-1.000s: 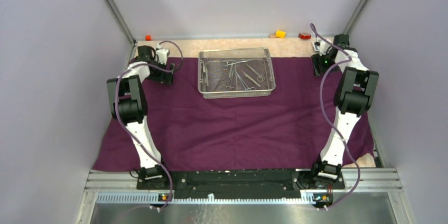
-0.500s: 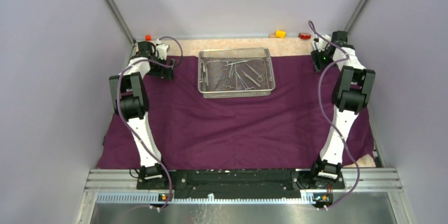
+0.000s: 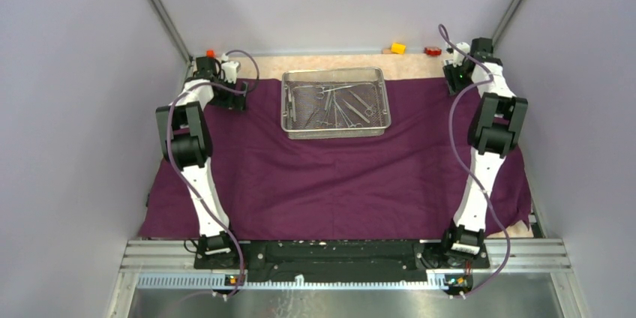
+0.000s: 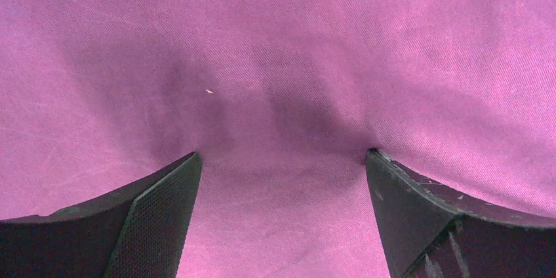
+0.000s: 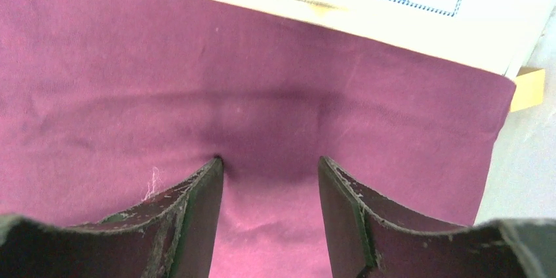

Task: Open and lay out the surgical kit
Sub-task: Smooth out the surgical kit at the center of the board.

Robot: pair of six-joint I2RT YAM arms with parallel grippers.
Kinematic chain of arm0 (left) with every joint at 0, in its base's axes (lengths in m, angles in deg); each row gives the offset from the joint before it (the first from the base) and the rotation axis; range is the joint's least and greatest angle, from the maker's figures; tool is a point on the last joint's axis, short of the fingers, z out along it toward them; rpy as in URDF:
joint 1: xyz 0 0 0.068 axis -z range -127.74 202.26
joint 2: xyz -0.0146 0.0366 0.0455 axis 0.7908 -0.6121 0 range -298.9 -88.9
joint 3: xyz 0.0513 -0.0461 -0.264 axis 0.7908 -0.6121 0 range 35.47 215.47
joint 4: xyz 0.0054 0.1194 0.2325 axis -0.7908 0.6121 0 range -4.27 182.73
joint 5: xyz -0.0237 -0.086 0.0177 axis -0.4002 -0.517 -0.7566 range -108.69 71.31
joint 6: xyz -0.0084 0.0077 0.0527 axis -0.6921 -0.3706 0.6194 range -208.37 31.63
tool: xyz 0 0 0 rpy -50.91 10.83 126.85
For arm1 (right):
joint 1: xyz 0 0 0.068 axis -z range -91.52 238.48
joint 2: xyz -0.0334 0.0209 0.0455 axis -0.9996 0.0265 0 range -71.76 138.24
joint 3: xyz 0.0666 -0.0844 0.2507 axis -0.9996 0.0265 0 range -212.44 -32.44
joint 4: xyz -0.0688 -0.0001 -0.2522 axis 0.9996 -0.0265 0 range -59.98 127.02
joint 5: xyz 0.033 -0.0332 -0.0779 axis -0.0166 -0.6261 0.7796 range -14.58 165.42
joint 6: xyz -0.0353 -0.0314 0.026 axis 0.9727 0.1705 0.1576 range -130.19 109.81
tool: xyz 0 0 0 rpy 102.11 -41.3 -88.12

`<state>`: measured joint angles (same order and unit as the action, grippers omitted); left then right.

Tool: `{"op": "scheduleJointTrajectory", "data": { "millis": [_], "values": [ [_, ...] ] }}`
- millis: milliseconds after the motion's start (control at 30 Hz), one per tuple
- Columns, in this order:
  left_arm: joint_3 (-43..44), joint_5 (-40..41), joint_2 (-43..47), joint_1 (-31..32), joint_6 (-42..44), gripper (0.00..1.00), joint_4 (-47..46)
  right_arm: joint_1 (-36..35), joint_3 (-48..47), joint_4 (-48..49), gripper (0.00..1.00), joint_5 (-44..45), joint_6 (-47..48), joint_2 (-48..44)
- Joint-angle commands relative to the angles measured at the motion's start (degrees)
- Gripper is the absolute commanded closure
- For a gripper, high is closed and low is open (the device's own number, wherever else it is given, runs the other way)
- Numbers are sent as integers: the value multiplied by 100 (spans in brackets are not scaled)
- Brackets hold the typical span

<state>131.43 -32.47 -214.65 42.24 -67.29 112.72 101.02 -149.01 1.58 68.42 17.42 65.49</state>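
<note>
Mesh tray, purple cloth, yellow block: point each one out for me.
mesh tray (image 3: pixel 335 133), top view, its near rim.
purple cloth (image 3: pixel 337 183), top view, bare middle stretch.
yellow block (image 3: pixel 398 48), top view, its top face.

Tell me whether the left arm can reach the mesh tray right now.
Probably yes: the left hand, open and down at the cloth, is beside the tray, with only bare cloth between them.

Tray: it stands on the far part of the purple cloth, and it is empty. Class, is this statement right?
Not quite. The tray is not empty: steel clamps and tweezers lie inside it, as the top external view shows. The rest holds: it stands on the far part of the purple cloth.
</note>
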Motion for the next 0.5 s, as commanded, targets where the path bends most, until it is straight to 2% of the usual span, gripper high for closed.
{"op": "scheduleJointTrajectory", "data": {
  "millis": [0, 267, 467],
  "values": [
    [32, 507, -484, -120, 57, 1, 198, 30, -164, -199, 46, 520, 198, 628],
    [-52, 653, -417, -303, 132, 1, 288, 38, -763, -480, 45, 321, 9, 652],
    [-207, 429, -182, -439, 139, 1, 342, 38, -1027, -732, 42, -362, -308, 323]
  ]
}}
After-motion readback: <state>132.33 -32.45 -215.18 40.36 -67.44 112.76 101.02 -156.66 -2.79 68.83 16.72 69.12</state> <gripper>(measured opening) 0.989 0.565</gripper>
